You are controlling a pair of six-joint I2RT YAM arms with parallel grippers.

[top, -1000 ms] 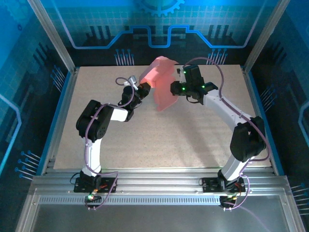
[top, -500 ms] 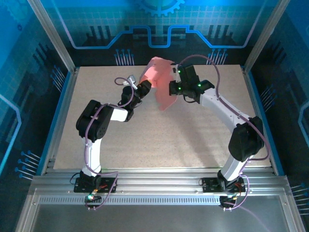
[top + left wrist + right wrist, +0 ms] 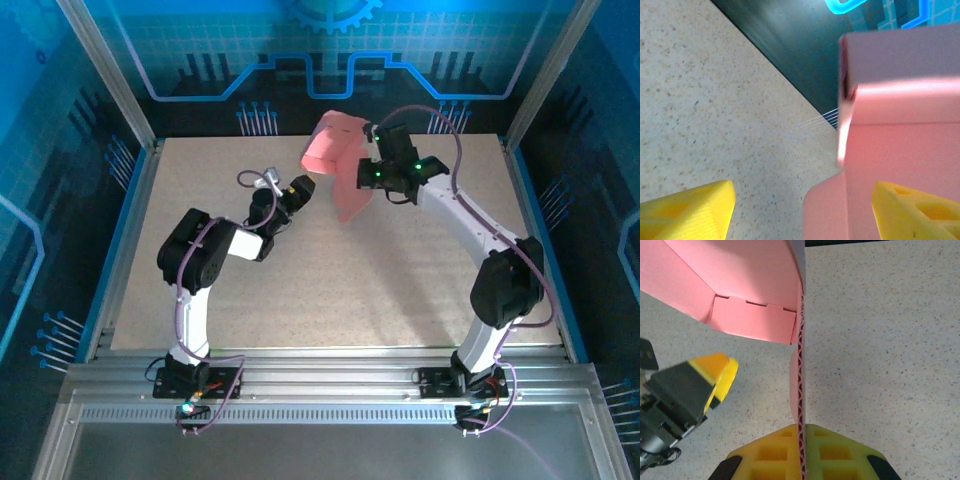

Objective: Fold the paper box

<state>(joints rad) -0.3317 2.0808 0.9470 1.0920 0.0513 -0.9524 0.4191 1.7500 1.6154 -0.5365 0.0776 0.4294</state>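
Observation:
The paper box (image 3: pixel 335 160) is a pink, partly folded card piece held up off the table at the back centre. My right gripper (image 3: pixel 362 180) is shut on one of its panels; in the right wrist view the corrugated edge of the paper box (image 3: pixel 750 275) runs straight down between the pressed jaws of the right gripper (image 3: pixel 801 435). My left gripper (image 3: pixel 303 188) stands open just left of the box. In the left wrist view a flap of the paper box (image 3: pixel 900 145) lies between the spread yellow fingers of the left gripper (image 3: pixel 802 215), close to the right-hand finger (image 3: pixel 920 210).
The speckled table (image 3: pixel 300 290) spreads out in front of both arms. A dark back wall (image 3: pixel 320 100) with blue markings rises right behind the box. Metal frame posts (image 3: pixel 105 75) stand at the table's back corners.
The left gripper has opened, let go of the box's left side and drawn back a little. The right gripper has carried the box slightly right and toward the back.

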